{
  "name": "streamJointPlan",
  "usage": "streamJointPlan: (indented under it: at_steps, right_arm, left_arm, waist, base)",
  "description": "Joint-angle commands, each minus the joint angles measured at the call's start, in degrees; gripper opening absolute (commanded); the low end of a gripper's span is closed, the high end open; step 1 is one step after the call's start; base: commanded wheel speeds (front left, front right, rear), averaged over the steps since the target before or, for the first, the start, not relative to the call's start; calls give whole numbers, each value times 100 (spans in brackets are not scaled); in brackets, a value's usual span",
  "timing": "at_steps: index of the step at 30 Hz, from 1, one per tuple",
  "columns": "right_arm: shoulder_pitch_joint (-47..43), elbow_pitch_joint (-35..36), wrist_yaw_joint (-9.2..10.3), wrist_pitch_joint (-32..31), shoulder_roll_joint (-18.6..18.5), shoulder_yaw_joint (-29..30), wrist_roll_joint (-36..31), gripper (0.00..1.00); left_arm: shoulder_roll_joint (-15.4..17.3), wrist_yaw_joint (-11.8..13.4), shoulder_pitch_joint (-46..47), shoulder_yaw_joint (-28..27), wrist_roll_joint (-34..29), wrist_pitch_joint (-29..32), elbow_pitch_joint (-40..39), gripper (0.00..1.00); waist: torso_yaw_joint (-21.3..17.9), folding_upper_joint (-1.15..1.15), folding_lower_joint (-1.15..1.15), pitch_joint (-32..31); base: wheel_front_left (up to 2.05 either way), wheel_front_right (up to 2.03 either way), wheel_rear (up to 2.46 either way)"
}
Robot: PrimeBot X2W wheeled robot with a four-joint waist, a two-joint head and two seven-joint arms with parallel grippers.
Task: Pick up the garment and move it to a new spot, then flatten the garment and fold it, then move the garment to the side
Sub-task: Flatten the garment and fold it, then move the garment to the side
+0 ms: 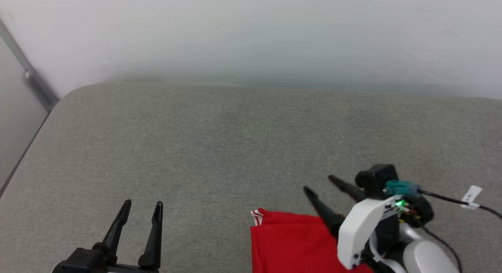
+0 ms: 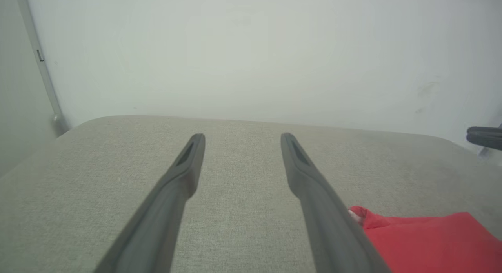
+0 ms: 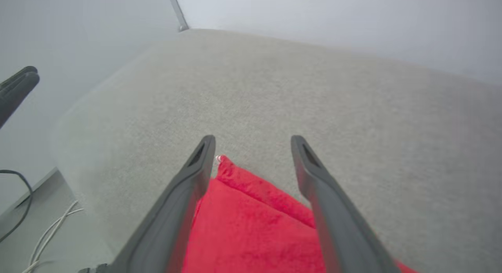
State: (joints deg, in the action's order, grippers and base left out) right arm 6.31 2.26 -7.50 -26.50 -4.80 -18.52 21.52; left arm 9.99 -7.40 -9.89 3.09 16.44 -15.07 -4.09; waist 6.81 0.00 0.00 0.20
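Looking down, we count one garment (image 1: 290, 241): red, lying on the grey pad (image 1: 196, 147) at the bottom of the frame, right of centre, with a white-striped corner at its upper left. We count two grippers. Our left gripper (image 1: 143, 203), at the lower left, is spread and empty, well apart from the garment. Our right gripper (image 1: 319, 183) hangs over the garment's right part, fingers parted, gripping nothing.

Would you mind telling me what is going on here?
A two-armed robot is working on a red shirt that lies, apparently folded, on a grey cushion. Its right hand is open above the shirt's far edge, holding nothing. Its left hand is open too, off to the side and clear of the shirt.
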Motion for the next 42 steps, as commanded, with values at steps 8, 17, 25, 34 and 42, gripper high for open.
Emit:
streamJointPlan:
  at_steps: [8, 17, 25, 34, 42]
  right_arm:
    - [490, 7, 2, 1487, -800, 788, -1308, 100]
    - [-151, 241, 2, 2534, -600, 1965, -1559, 100]
    - [-790, 464, 2, 3044, -337, 2103, -1361, 100]
    - [-1059, 452, 2, 3251, -116, 2024, -1383, 100]
    - [-1125, 468, 2, 3214, -80, 1994, -1394, 100]
  left_arm:
    - [-71, -9, 170, 16, -30, -12, -90, 100]
    - [-120, -9, 216, 33, 24, -12, -165, 100]
    - [-116, -9, 191, 14, 33, -12, -200, 100]
    - [-128, -9, 189, 92, 14, -13, -228, 100]
    - [-127, -9, 182, 86, -18, -12, -248, 100]
  waist:
    - [-306, 0, 0, 96]
    - [-427, 0, 0, 174]
    - [-418, 0, 0, 183]
    - [-383, 0, 0, 179]
    - [-368, 0, 0, 192]
  base:
    - [0, 0, 0]
    - [0, 0, 0]
    - [0, 0, 0]
    - [0, 0, 0]
    - [0, 0, 0]
